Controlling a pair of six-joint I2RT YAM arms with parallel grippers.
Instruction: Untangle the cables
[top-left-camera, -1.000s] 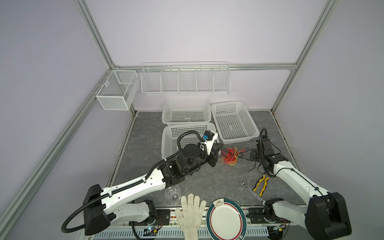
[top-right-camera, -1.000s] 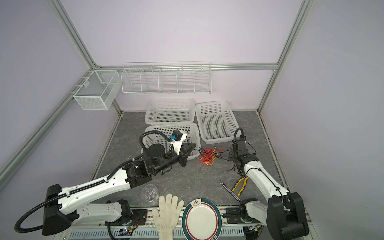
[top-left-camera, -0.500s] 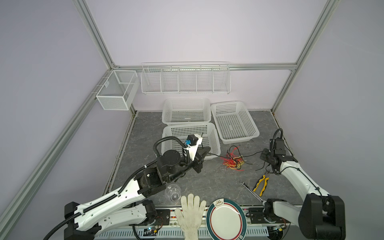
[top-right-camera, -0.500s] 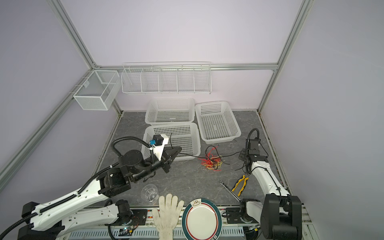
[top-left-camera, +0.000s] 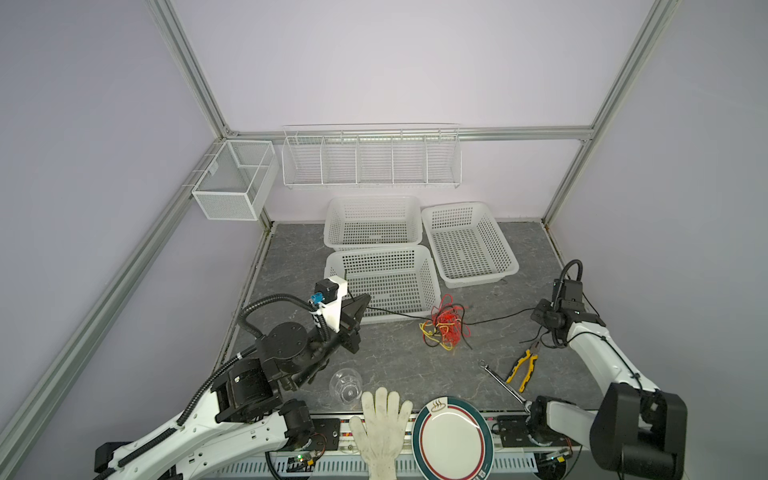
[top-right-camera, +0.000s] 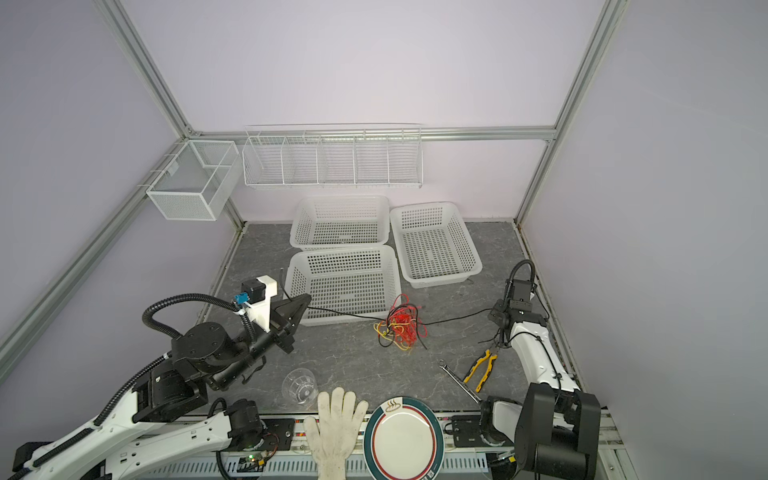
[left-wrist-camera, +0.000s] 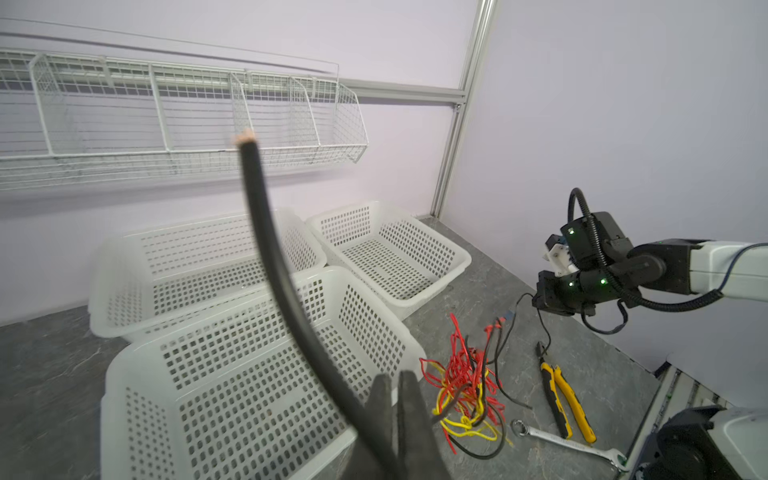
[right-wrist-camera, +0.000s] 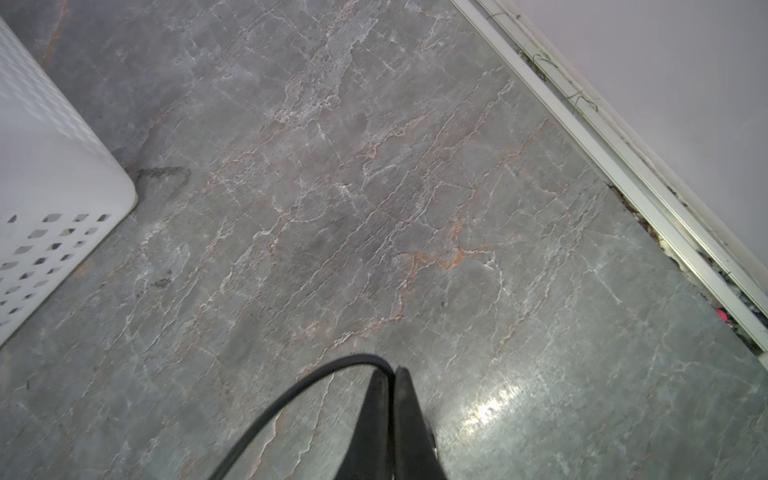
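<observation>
The left arm stretches low over the table, its left gripper (top-left-camera: 360, 300) pinching one end of the black cable (top-left-camera: 395, 312). The right arm folds inward, and the right gripper (top-left-camera: 539, 316) is clamped on the other end. The red and yellow cables (top-left-camera: 446, 328) lie bunched between them, just beside the near basket (top-left-camera: 432, 282).

Grey marble table (top-left-camera: 395, 359): baskets (top-left-camera: 471, 241), cables (top-left-camera: 446, 328), pliers (top-left-camera: 525, 368), wrench (top-left-camera: 500, 380).

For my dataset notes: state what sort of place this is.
Probably a robotics lab test cell: an aluminium frame encloses plain walls, two robot arms are mounted at the table's front edge, and staged props such as empty baskets, pliers and tangled cables lie on the table.
</observation>
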